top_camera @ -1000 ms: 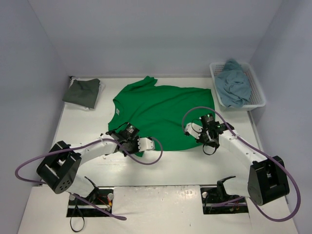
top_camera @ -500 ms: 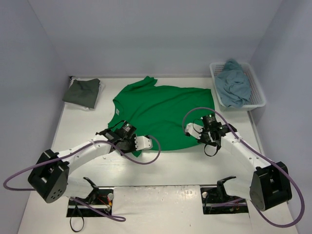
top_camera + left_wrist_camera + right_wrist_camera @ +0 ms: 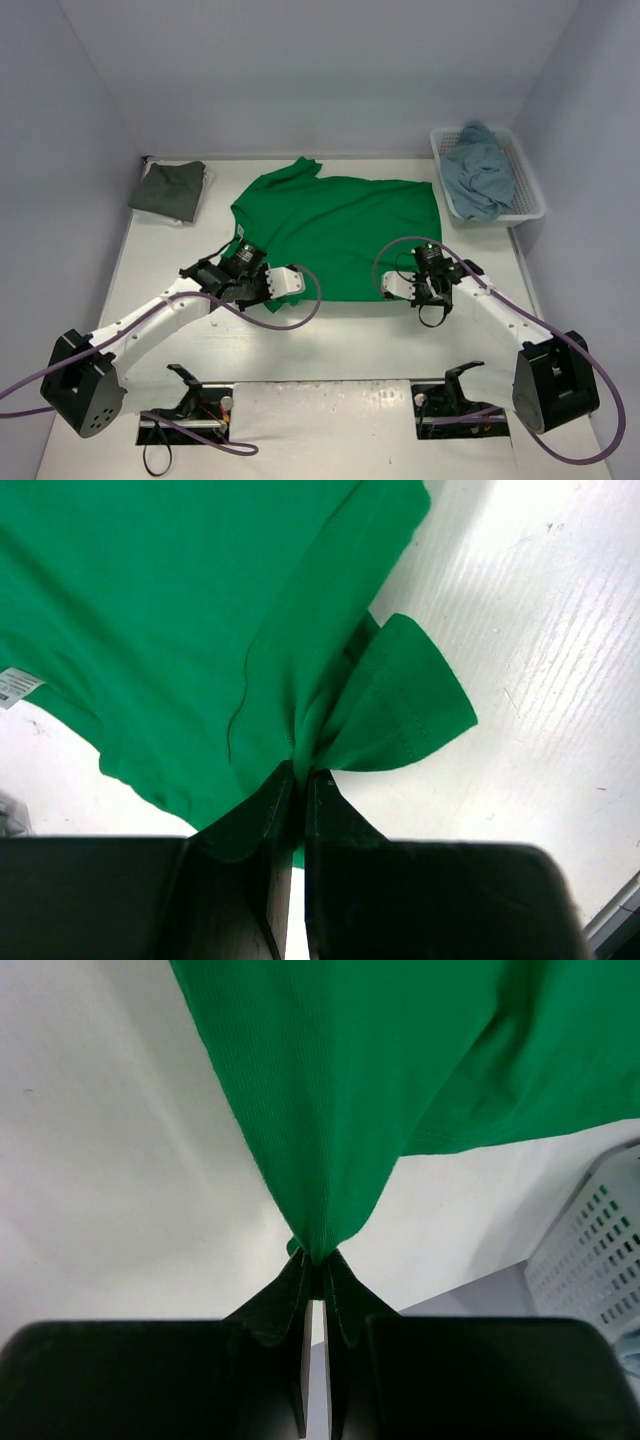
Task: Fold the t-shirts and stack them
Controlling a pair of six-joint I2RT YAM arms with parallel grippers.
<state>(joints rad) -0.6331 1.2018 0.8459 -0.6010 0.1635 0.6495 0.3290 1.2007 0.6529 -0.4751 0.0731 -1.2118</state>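
Shirt in work: bright green soft cloth t-shirt (image 3: pixel 335 225), spread across the middle of the white counter (image 3: pixel 350 345), collar end to the left.
Left jaws: pressed together on the green shirt's near left edge, right beside a sleeve whose cuff curls up. The cloth puckers into the pinch.
Right jaws: pressed together on the same shirt's near right corner. The cloth gathers into a narrow peak at the pinch.
Shirt set aside: dark grey cloth t-shirt (image 3: pixel 170 190), folded, at the far left corner of the counter, well apart from the green one.
Shirt in basket: teal-blue cloth t-shirt (image 3: pixel 478 178), crumpled in a heap.
Basket: white plastic lattice basket (image 3: pixel 530 195), at the far right corner of the counter, holding the teal-blue shirt.
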